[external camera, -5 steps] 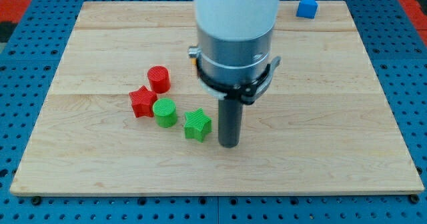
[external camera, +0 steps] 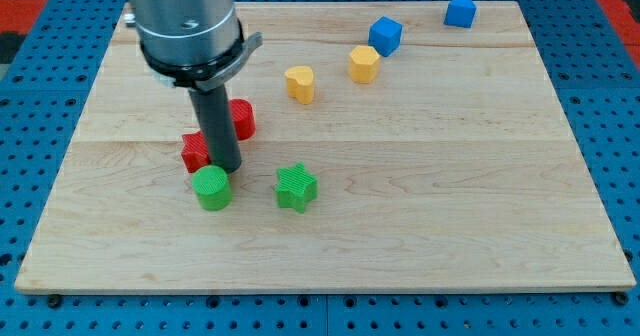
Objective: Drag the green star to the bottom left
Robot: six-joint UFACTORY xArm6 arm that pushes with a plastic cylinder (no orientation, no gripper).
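The green star [external camera: 296,187] lies on the wooden board [external camera: 450,176], a little below and left of its middle. My tip [external camera: 225,167] is to the star's left, about a block's width away. It stands just above the green cylinder [external camera: 211,188] and touches or nearly touches it. A red star [external camera: 194,152] sits right behind the rod on its left. A red cylinder [external camera: 241,119] sits behind the rod on its right, partly hidden.
A yellow block [external camera: 299,83] and a second yellow block [external camera: 364,64] lie in the board's upper middle. A blue cube [external camera: 385,35] lies beside them. Another blue block [external camera: 460,10] sits near the top right edge.
The arm swung from the green star's right side to its left. The green cylinder shifted left and down a little, and the red star a little left. The green star stayed put.
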